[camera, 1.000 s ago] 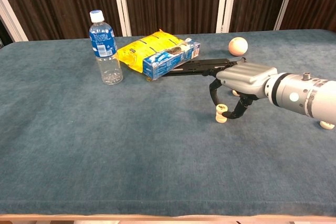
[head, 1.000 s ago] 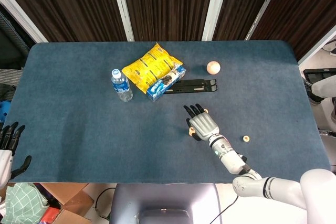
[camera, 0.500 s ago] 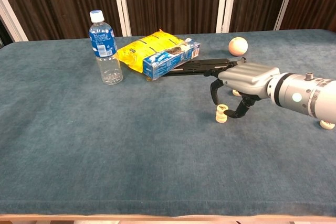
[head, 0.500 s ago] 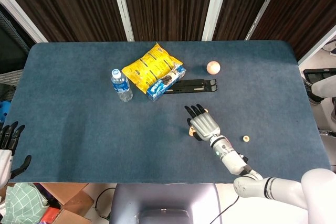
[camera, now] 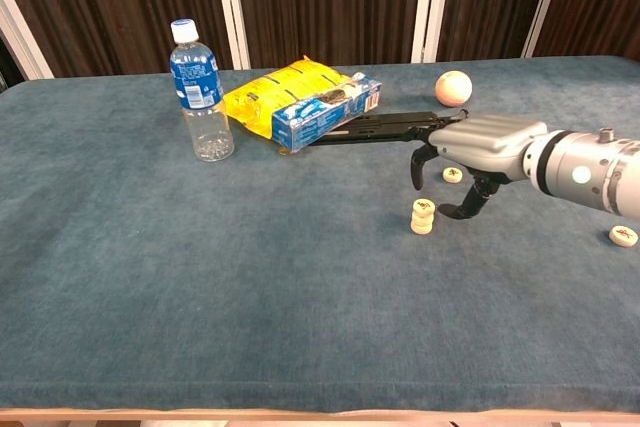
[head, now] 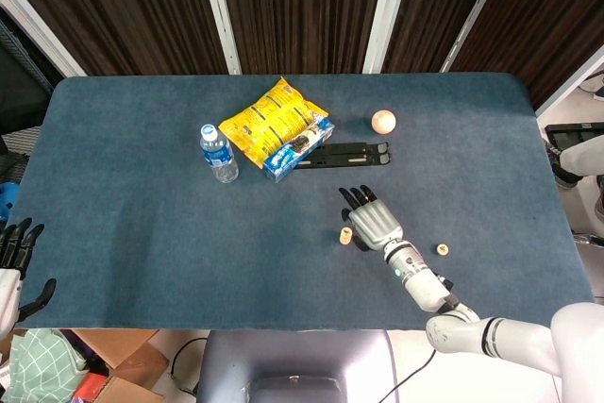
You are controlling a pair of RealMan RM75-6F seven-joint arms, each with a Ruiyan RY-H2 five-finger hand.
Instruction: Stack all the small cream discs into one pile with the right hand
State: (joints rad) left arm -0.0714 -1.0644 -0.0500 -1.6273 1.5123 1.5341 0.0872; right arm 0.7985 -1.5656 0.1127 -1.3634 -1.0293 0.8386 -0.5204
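A short pile of cream discs (camera: 423, 216) stands on the blue table, also seen from above as the pile (head: 346, 235). My right hand (camera: 484, 143) hovers just right of it, palm down, fingers apart, holding nothing and not touching the pile; from above, the right hand (head: 374, 219) lies between the pile and the table's right side. One loose disc (camera: 453, 174) lies below and behind the hand. Another loose disc (camera: 623, 236) sits far right, also visible from above as the disc (head: 442, 250). My left hand (head: 15, 254) hangs off the table's left front corner, fingers spread.
A water bottle (camera: 200, 90) stands at the back left. A yellow snack bag (camera: 280, 90) and a blue box (camera: 328, 109) lie beside a flat black stand (camera: 385, 126). A peach ball (camera: 453, 87) rests at the back right.
My right hand has drawn back to the right, off the pile, leaving the pile standing free. The loose disc behind it has come into view.
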